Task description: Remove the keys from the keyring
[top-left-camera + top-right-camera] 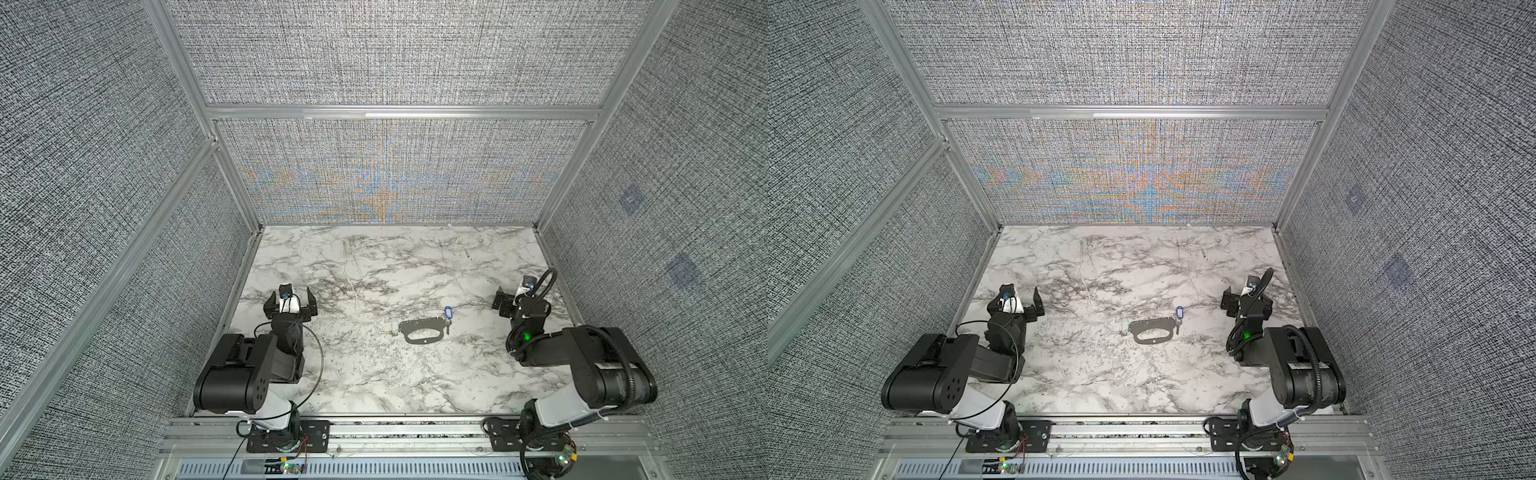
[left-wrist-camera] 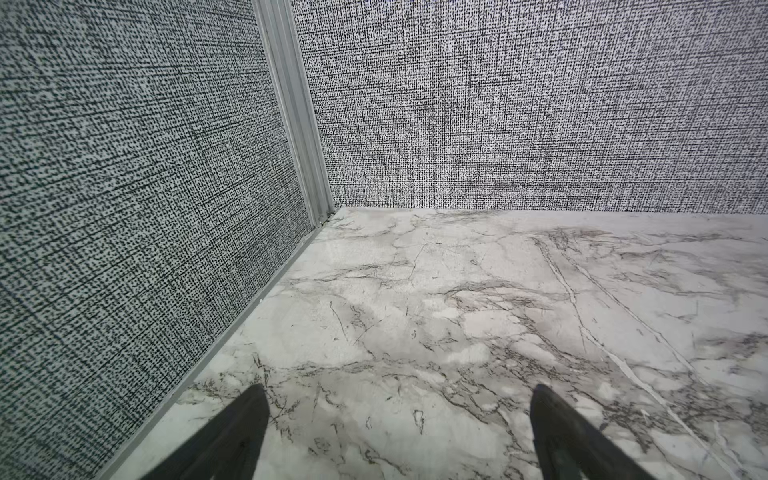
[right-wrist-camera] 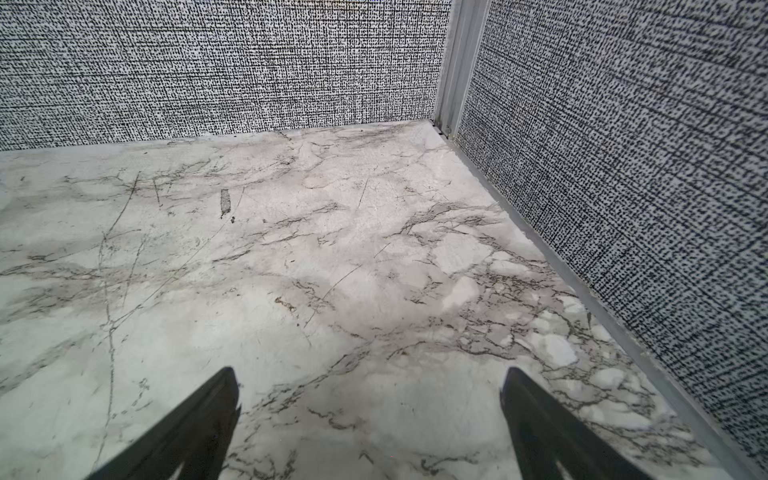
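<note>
Marble-pattern tabletop (image 1: 374, 374); grey woven wall panels (image 1: 395, 54) around.

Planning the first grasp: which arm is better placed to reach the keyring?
Probably the right. The keyring lies nearer the open right gripper, on that side of the dark plate; the open left gripper is farther.

1. Plate (image 1: 417, 322) lies on the surface (image 1: 374, 257), between left gripper (image 1: 291, 293) and right gripper (image 1: 512, 296), nearer the right.
2. Key (image 1: 390, 329) lies at the plate's right end.
3. Tag (image 1: 447, 311) lies just behind its right end.
</note>
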You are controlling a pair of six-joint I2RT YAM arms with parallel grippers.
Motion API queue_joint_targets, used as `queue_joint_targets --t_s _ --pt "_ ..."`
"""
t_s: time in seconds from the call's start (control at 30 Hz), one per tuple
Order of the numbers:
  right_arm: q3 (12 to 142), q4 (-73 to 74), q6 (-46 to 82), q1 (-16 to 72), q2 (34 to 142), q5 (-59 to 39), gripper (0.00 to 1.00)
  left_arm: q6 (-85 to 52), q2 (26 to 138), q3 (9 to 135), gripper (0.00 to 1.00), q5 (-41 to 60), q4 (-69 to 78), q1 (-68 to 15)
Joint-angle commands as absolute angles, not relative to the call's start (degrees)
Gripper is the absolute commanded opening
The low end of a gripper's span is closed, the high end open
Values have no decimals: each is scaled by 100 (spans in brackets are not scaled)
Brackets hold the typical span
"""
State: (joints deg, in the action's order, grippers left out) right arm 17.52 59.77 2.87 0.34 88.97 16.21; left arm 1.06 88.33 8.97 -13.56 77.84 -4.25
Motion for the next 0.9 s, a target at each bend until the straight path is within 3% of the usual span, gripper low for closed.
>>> queue_joint_targets --t_s 0.0,0.87 --pt "1731 6135 289 49 8877 1621 99 92 8826 905 99 -1371 7923 -415" --pt "1731 6119 308 26 8867 1588 99 80 8809 906 99 -1354 7890 -413"
